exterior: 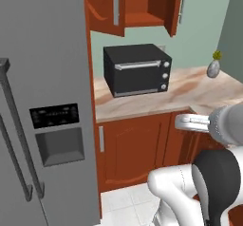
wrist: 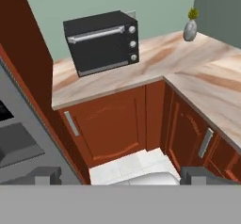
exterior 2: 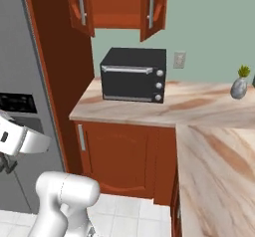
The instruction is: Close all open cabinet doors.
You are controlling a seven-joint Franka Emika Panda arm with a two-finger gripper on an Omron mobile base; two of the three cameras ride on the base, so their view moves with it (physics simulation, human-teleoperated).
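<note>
**Open doors high above a low, empty gripper**

Two cabinet doors ajar at top centre of both base views: left door [exterior: 107,9] and right door [exterior: 174,6] in the left base view, likewise left door [exterior 2: 81,7] and right door [exterior 2: 153,9] in the right base view. Both swung outward from the cabinet over the microwave [exterior 2: 133,75], long silver bar handles running vertically, lower edges hanging clear above the microwave top. Interior shelf visible between them.

Gripper [wrist: 120,176] at bottom centre of the hand view, jaws spread fully wide, nothing between them, nothing held. Fingertips [wrist: 44,175] dark and well apart at the lower corners. Hand aimed forward and down at the lower cabinet corner and floor tiles; just a sliver of reddish wood at the upper left edge of that view, likely the bottom of a door.

Key relation, as a judgement: doors lie well above and ahead of the gripper, beyond the counter [exterior: 190,94] edge, long axis vertical. Wrist parked low, at right of the left base view and far left of the right base view, about counter height. Coming move likely a large rise and forward reach, then a push on a door's outer face toward the cabinet. Which door is nearer cannot be told with confidence. Fridge [exterior: 42,101] close on the left, a possible obstruction to the elbow.
</note>
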